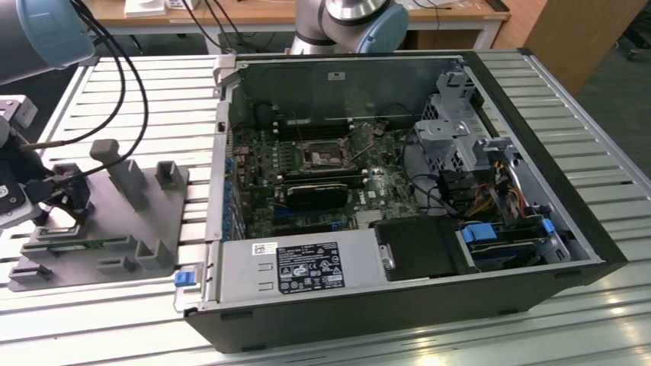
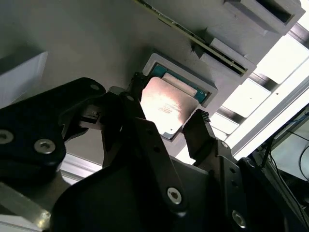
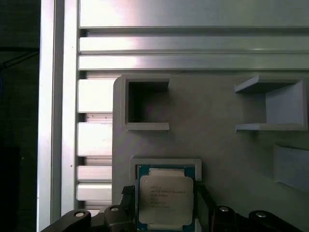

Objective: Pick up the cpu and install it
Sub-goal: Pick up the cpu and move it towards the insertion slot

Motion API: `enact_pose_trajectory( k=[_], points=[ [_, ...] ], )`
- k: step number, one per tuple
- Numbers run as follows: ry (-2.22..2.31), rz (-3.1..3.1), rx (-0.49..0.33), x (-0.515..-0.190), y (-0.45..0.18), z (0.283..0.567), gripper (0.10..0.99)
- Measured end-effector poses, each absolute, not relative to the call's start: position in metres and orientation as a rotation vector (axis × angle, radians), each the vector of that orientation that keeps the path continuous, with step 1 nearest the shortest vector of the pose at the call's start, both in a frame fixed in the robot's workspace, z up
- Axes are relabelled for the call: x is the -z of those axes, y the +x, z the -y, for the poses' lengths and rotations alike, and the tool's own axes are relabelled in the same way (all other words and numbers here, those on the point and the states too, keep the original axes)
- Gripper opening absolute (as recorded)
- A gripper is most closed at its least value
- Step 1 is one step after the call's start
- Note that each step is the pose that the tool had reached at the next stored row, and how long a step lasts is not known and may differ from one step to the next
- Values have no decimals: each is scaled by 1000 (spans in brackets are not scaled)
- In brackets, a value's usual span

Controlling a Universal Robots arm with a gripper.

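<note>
Jaws: you have them spread, one black fingertip (image 2: 195,128) on each side of the cpu (image 2: 166,104), and they do not look clamped on it.
Gripper (image 2: 168,107): matte black, jointed links with bright round screw heads, pointing down at the chip.
Cpu: your chip is still seated in its pocket (image 3: 165,160). It is a flat square with a brushed silver top plate over a green board, and the plate glares in the second wrist view.
Pocket: a shallow square recess with a raised pale rim, moulded into the fixture.
Fixture (image 1: 152,221): a smooth, matte grey slab with boxy open-sided holders and upright posts.
Arm (image 1: 36,27): your grey link with its pale blue cap comes in at the exterior view's left, cables trailing down, with the wrist low over the fixture's left side.
Table (image 1: 600,175): ribbed aluminium slats, shiny.
Computer case (image 1: 407,305): black, lying open just beside the fixture. Its square socket (image 1: 323,156) sits on the green board, well apart from the chip.
</note>
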State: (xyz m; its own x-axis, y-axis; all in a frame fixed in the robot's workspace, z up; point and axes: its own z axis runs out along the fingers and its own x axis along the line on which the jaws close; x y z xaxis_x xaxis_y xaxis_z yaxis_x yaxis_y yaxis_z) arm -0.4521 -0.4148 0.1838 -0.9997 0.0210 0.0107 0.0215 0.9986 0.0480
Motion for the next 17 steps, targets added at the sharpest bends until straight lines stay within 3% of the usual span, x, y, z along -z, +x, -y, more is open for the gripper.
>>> enact_pose_trajectory(
  k=[3, 4, 17],
  points=[
    [-33, 3130, 75, -183, -452, 415, 596],
    [-33, 3130, 75, -183, -452, 415, 541],
    [-33, 3130, 76, -200, -452, 415, 541]
  ],
)
